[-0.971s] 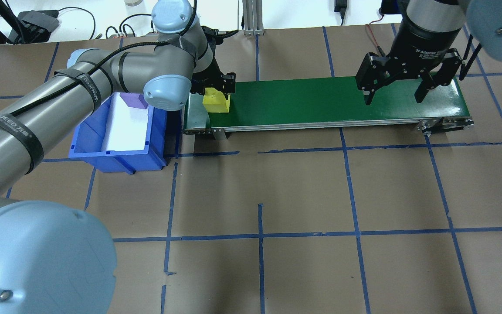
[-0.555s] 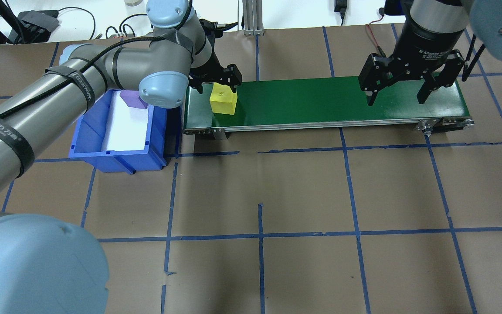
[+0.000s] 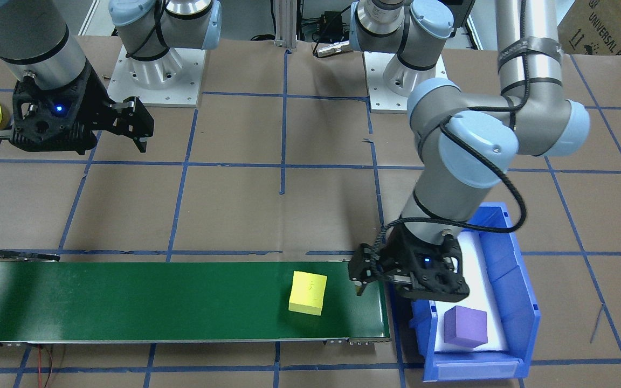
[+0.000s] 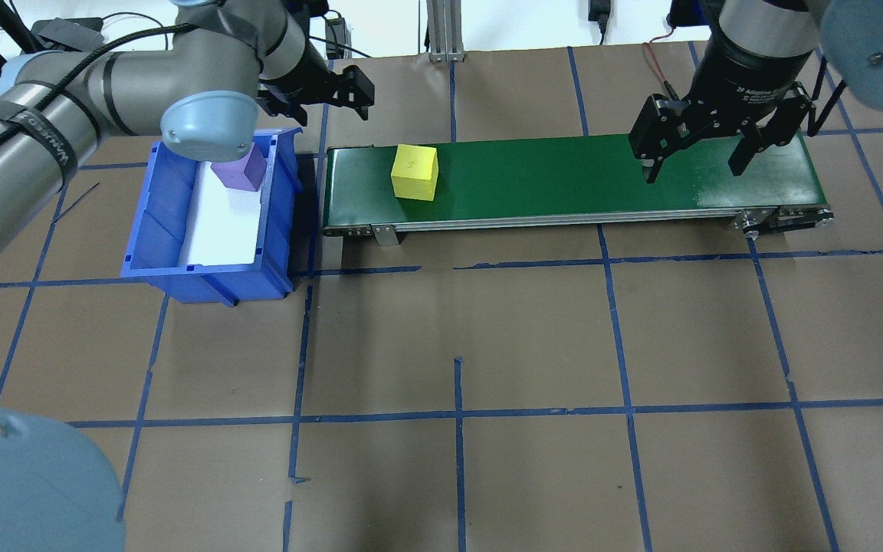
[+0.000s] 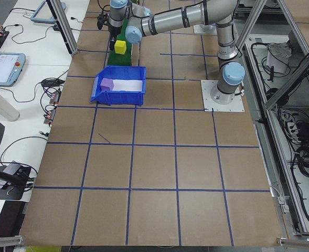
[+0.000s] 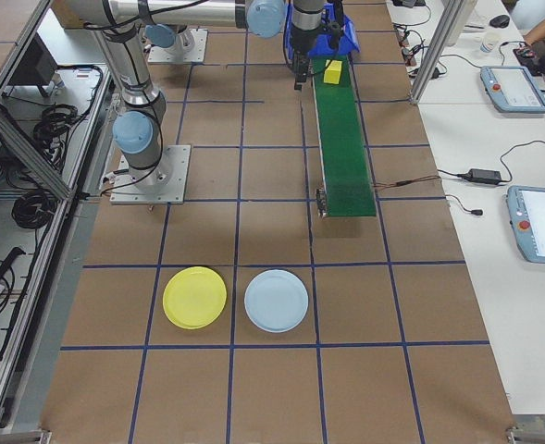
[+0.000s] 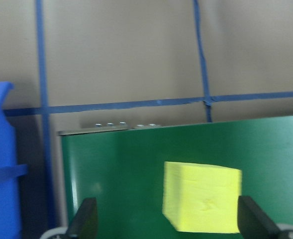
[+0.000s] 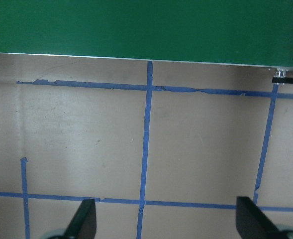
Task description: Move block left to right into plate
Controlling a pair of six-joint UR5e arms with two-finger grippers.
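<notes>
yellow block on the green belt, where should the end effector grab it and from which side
Best guess: from straight above, pinching two opposite upright faces of the yellow block. It sits flat on the green belt with nothing beside it, and its top is free. It lies slightly turned against the belt's edges, so the fingers should turn to match its faces.

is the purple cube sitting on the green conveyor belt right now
No, the purple cube lies inside the blue bin; only the yellow cube is on the belt.
</notes>
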